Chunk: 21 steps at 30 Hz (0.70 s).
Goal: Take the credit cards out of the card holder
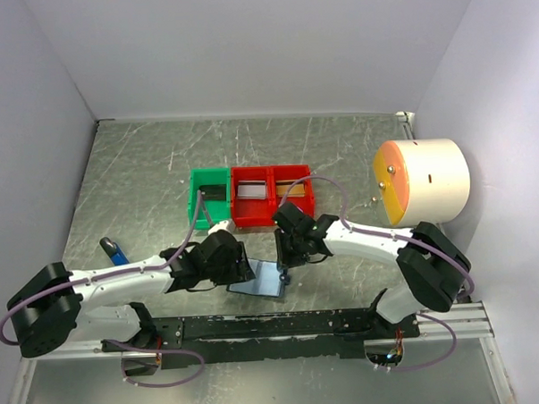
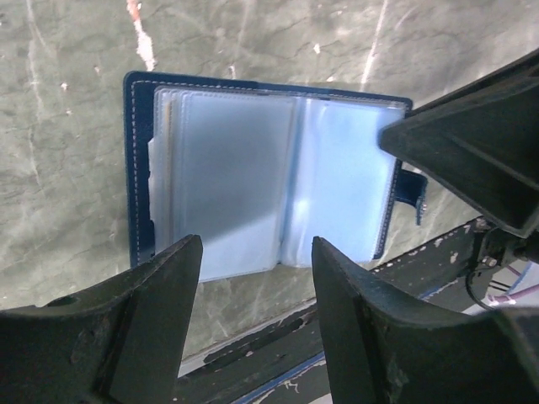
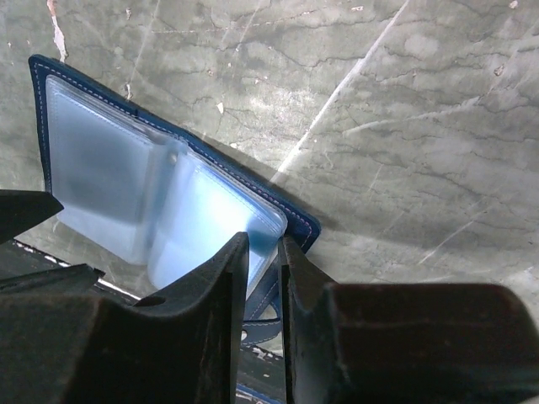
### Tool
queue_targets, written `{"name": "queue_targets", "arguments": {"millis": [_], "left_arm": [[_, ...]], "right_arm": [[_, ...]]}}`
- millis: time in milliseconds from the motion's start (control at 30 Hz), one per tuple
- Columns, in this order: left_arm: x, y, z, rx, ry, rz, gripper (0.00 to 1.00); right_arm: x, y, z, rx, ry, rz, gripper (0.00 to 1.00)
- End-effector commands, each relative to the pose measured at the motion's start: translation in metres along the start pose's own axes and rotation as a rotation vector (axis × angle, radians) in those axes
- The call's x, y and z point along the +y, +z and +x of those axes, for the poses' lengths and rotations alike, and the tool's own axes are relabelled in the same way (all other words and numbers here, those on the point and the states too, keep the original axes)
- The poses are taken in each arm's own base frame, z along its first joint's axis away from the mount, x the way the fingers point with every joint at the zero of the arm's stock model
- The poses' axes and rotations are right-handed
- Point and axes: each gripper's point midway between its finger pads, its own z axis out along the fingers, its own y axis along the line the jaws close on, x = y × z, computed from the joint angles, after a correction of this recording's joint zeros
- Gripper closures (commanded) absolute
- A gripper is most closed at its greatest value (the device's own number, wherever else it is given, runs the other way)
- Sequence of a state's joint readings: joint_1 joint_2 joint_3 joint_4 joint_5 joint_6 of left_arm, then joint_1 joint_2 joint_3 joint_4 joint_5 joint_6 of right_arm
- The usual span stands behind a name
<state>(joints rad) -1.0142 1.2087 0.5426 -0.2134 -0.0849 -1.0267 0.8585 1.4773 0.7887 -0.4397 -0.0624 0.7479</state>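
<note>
Find holder (image 1: 259, 279) spread open and flat on table (image 1: 143, 172), at lower centre of the top view, just above rail (image 1: 284, 325), with pale frosted pockets facing up. Cannot tell what the pockets hold. At its right edge, right gripper (image 3: 264, 244), jaws almost together on a pocket corner, close by snap tab (image 2: 410, 189). Over its left part, left gripper (image 2: 257, 248), jaws wide apart and gripping nothing. Higher in the top view, near centre: green bin (image 1: 198, 201) and red bins (image 1: 252, 216), side by side in a touching row. Inside the red ones, grey card (image 1: 249, 191) and tan card (image 1: 293, 187). At left, blue tag (image 1: 118, 253). At upper right, orange-faced drum (image 1: 421, 182).
</note>
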Motion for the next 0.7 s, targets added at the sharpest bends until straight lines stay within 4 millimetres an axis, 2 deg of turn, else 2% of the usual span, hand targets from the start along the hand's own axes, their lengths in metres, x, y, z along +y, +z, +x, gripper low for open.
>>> {"name": "queue_targets", "arguments": {"millis": [0, 300, 667], "left_arm": [[0.011, 0.001, 0.002, 0.009, -0.018, -0.055, 0.34], [0.012, -0.006, -0.003, -0.013, -0.022, -0.066, 0.31], [0.003, 0.006, 0.006, 0.035, -0.003, -0.017, 0.35]], "right_arm": [[0.001, 0.005, 0.002, 0.000, 0.003, -0.005, 0.78], [-0.001, 0.007, 0.005, 0.005, 0.008, -0.006, 0.78], [0.000, 0.008, 0.005, 0.010, 0.006, -0.010, 0.78]]}}
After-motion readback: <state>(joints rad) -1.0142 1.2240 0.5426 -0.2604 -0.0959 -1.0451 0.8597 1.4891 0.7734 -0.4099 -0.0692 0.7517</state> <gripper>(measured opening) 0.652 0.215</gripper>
